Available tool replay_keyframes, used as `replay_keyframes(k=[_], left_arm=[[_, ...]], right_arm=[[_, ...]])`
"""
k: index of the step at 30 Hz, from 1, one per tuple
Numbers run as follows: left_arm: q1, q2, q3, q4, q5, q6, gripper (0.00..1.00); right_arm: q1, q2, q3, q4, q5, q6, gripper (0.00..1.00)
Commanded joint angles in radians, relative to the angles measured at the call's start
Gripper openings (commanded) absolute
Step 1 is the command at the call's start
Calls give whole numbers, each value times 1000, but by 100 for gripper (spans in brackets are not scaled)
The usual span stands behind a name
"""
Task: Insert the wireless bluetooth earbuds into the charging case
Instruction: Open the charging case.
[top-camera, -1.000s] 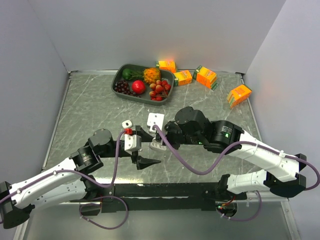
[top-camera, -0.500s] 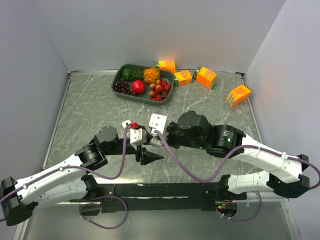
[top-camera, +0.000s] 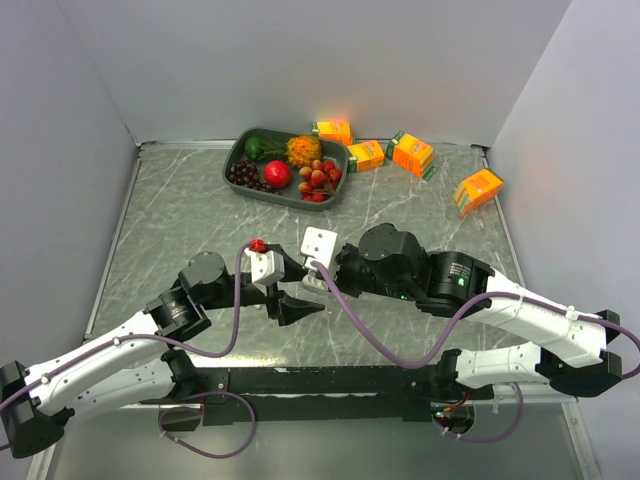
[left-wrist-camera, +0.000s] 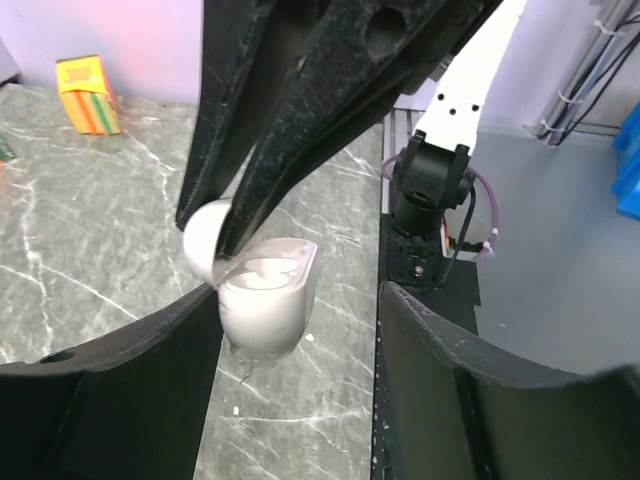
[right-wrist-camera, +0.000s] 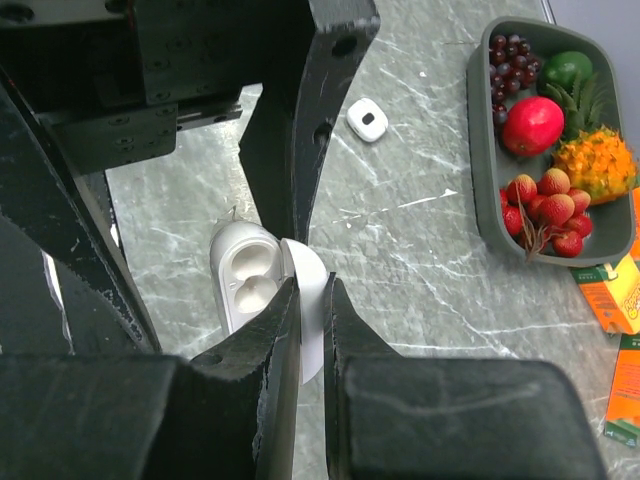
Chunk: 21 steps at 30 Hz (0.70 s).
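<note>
White charging case (right-wrist-camera: 245, 275) stays open, right claw (right-wrist-camera: 312, 300) clamped on its lid (right-wrist-camera: 306, 262). Left claw (left-wrist-camera: 300, 292) has edged in, fingers apart, case just ahead, seemingly empty; insertion not started.

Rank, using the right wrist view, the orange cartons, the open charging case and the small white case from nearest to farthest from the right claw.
1. open charging case: its lid pinched in the right claw.
2. small white case: on the table ahead.
3. orange cartons: far right edge, past the fruit tray.
</note>
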Motion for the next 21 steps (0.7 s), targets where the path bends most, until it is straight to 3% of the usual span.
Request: replay_keyframes(k=[1,12,20,21], left_arm=[[9,-19,39,48,-22,-19,66],[20,-3,42,54,-2,-12,55],[28,-3,36,48,7,-2,40],[28,-2,36,46,7,-2,34]], right_arm=[[9,-25,4,37,9,-9,0],[18,-21,5,37,12,-9,0],[23,-13,17,31,5,-9,0],[26,-13,19,28,-5,-11,0]])
